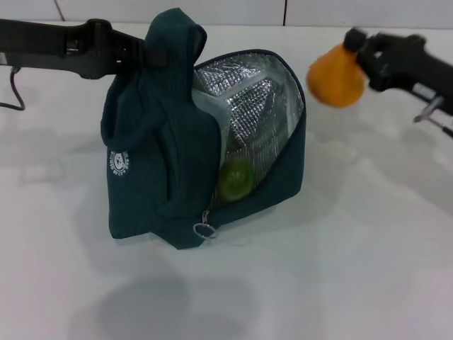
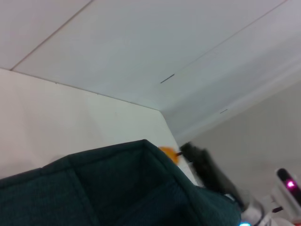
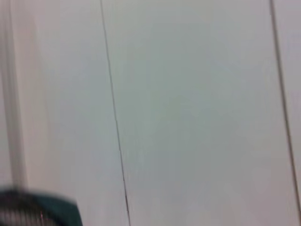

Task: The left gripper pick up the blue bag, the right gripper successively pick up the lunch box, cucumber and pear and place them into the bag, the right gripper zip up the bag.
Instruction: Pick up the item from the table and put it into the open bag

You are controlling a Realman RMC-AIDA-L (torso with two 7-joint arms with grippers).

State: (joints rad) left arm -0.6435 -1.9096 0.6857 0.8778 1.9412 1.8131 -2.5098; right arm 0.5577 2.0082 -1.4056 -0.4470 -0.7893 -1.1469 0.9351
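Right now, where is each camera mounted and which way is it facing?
Head view: looks forward and down at the table; left end effector holds the blue bag up, right end effector carries the pear.
Left wrist view: on the left wrist, looking over the bag's fabric toward the wall; own fingers unseen, right arm visible.
Right wrist view: faces a panelled wall; only a bag corner shows.
Head and left wrist views share bag and pear.

we see the blue bag [image 1: 163, 156] standing on the table [image 1: 354, 248], left of centre, its mouth facing right. the cucumber [image 1: 235, 178] lies inside it. the pear [image 1: 335, 76] hangs above the table, right of the bag.
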